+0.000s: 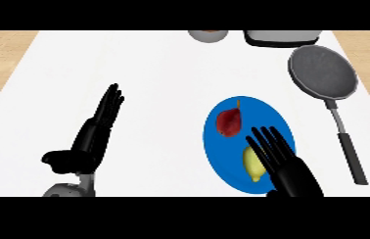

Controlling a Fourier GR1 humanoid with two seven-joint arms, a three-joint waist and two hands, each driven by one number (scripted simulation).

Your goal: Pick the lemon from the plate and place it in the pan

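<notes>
A yellow lemon (254, 165) lies on the near part of a blue plate (217, 150), partly hidden by my right hand. A dark red pear-shaped fruit (230, 121) lies on the plate's far part. My right hand (285, 165) hovers over the plate's near right side with straight fingers, covering the lemon's right edge. It holds nothing. The grey pan (323, 71) sits at the right, further back, with its dark handle (348, 150) pointing toward me. My left hand (95, 130) rests open at the left, fingers pointing away.
A grey bowl-like object (208, 35) and a white-and-dark appliance (283, 37) stand at the counter's far edge. The wooden floor (14, 52) shows past the counter's left edge.
</notes>
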